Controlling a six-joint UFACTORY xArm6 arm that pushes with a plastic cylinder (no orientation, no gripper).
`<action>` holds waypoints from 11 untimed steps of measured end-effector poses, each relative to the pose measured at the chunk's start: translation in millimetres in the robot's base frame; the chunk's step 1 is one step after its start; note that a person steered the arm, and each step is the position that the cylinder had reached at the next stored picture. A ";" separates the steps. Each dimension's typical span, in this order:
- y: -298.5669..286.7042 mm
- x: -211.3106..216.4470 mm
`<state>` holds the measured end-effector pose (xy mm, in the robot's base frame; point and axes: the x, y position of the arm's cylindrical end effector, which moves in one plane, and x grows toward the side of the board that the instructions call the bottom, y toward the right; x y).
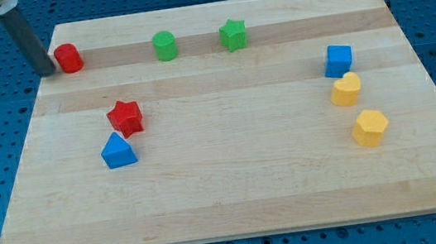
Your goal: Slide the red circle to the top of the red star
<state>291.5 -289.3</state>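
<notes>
The red circle [68,58] is a short red cylinder near the board's top left corner. The red star [126,117] lies below it and a little to the right, apart from it. My tip [48,71] is the lower end of the dark rod that slants in from the view's top left. It stands just left of the red circle, close to or touching its left side.
A blue triangle [118,151] sits just below the red star. A green circle [164,45] and a green star [233,34] lie along the top. A blue cube [339,60], a yellow heart [347,89] and a yellow hexagon [370,127] stand at the right. The wooden board [234,187] ends in blue pegboard all around.
</notes>
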 end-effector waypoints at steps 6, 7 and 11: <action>117.6 35.5; 122.3 49.2; 108.2 79.9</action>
